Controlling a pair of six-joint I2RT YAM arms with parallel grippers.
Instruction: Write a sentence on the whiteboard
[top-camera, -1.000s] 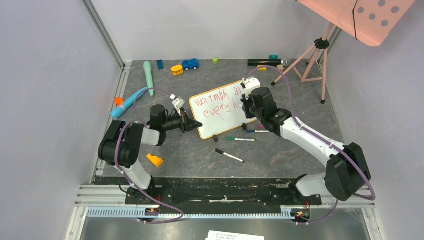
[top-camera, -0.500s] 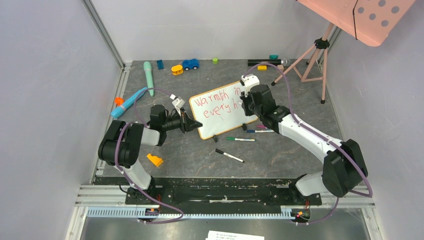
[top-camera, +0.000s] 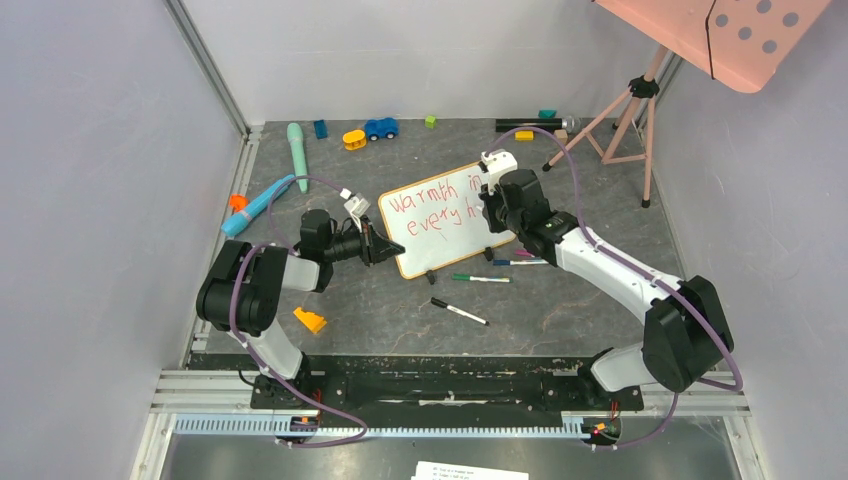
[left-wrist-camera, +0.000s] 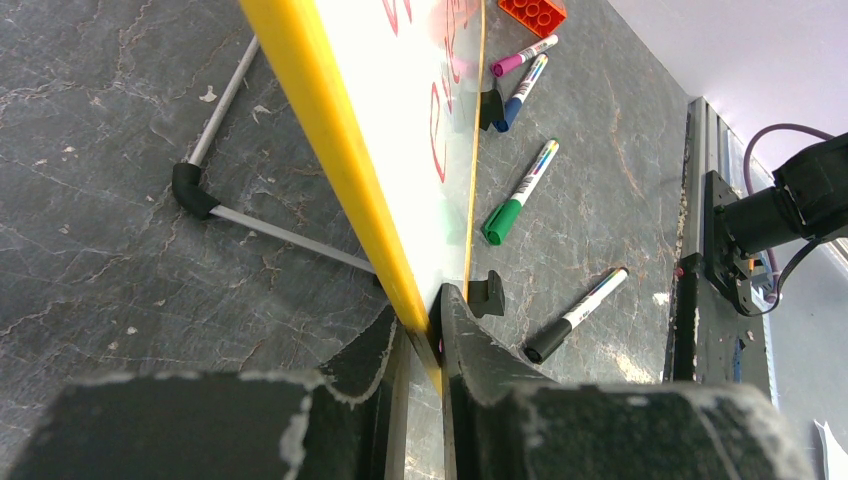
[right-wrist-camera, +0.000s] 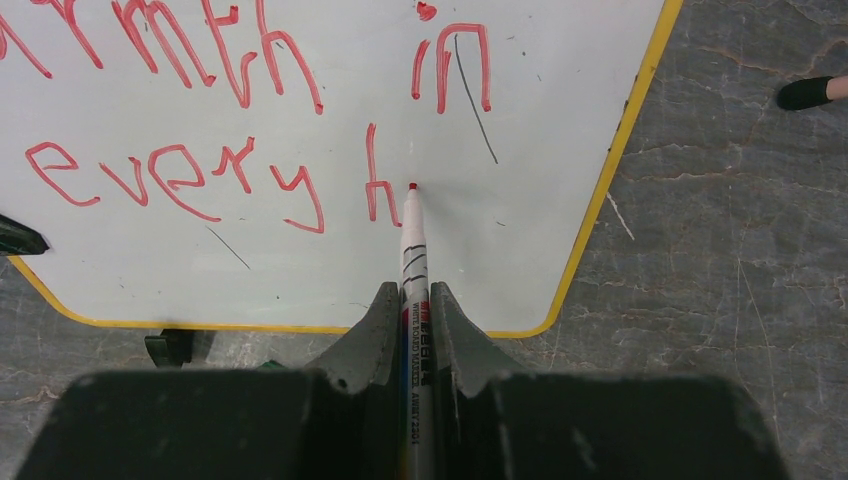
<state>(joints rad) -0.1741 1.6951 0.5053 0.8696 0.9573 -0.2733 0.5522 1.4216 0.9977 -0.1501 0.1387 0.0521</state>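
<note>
Right gripper (right-wrist-camera: 410, 300) is clamped tight on a red marker (right-wrist-camera: 412, 235). The tip sits at the whiteboard (right-wrist-camera: 560, 120), just right of the "h"; can't confirm actual contact. Left gripper (left-wrist-camera: 420, 318) is nearly closed, pinching the board's yellow left edge near the lower corner. The board stands tilted in the middle of the table (top-camera: 400, 300), between the 2 arms.

The sentence (right-wrist-camera: 190, 170) reads "Warmth in" / "every h", so I'd say 2 letters are left: "ug".

To do it well:
- Start the "u" close beside the "h".
- Hold the baseline of "every".
- Keep strokes small; bare space toward the right edge is limited.
- Press lightly. The board is only propped, so a hard push could rock it against the left pinch.
- Lift clear between letters.
</note>
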